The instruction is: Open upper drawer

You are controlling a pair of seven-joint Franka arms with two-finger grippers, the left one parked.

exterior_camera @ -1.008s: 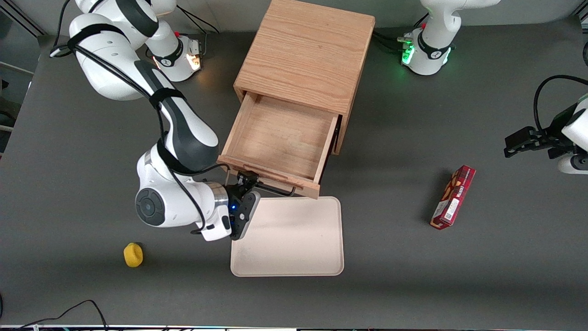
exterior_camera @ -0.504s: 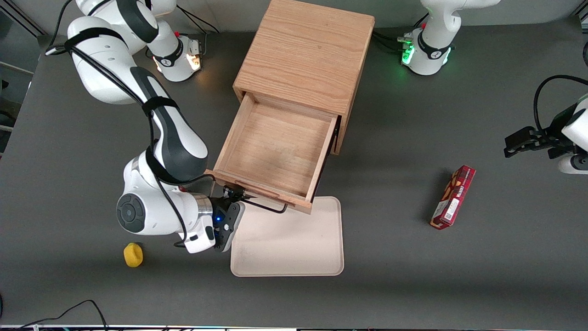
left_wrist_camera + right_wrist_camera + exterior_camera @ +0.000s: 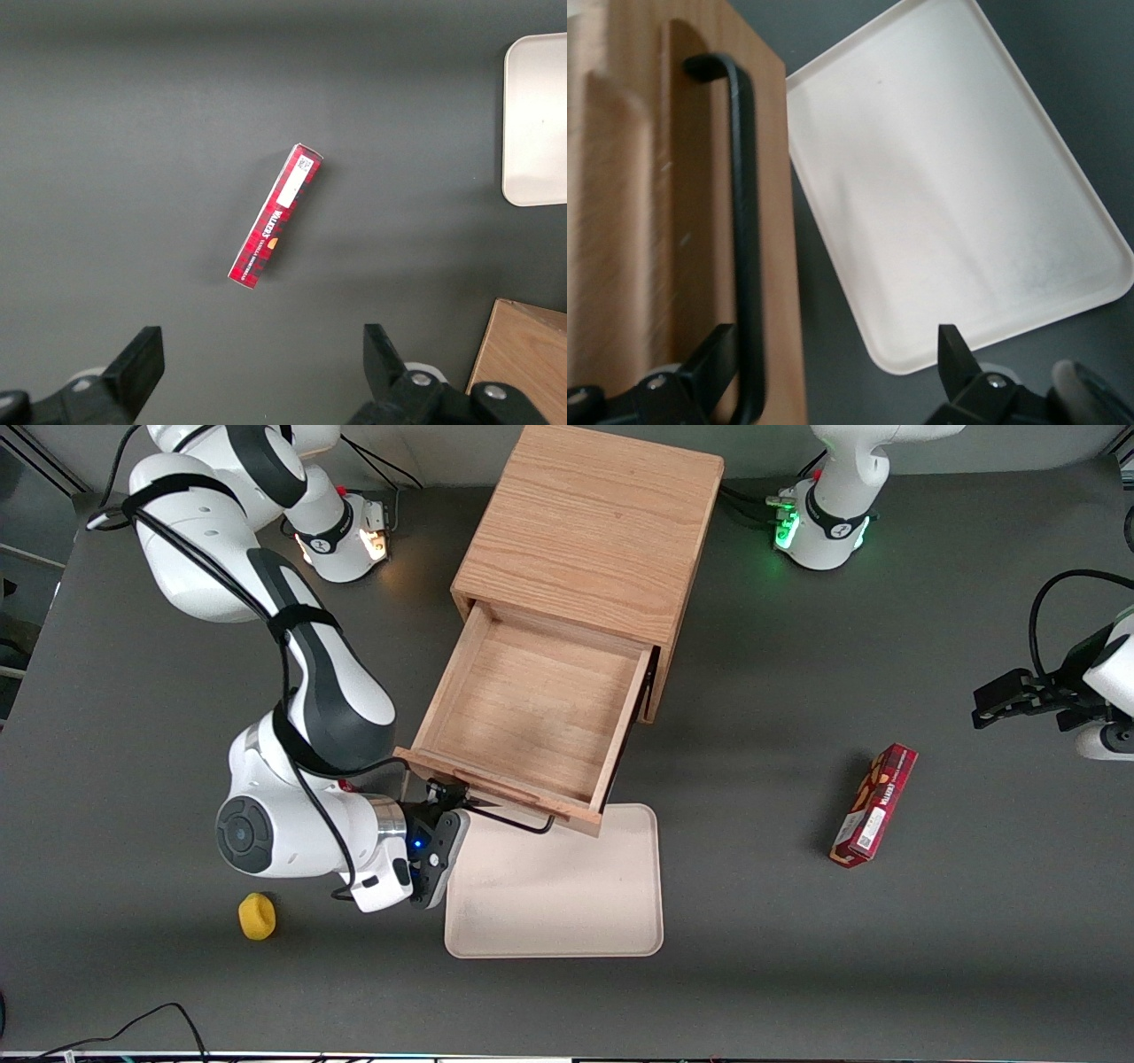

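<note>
The light oak cabinet (image 3: 594, 522) stands on the grey table. Its upper drawer (image 3: 532, 708) is pulled well out toward the front camera and is empty inside. The black wire handle (image 3: 523, 824) runs along the drawer front (image 3: 691, 221) and also shows in the right wrist view (image 3: 744, 239). My right gripper (image 3: 450, 797) is at the handle's end toward the working arm's side. It is open (image 3: 835, 336), with the handle bar close to one finger and the fingers wide apart. The lower drawer is hidden under the upper one.
A cream tray (image 3: 558, 886) lies on the table just in front of the open drawer; it also shows in the right wrist view (image 3: 939, 195). A yellow object (image 3: 257, 915) sits near my arm. A red box (image 3: 873, 804) lies toward the parked arm's end.
The drawer slid farther out toward the front camera along with my gripper over the first half second. Since then the drawer has stayed put and my arm has shifted only slightly.
</note>
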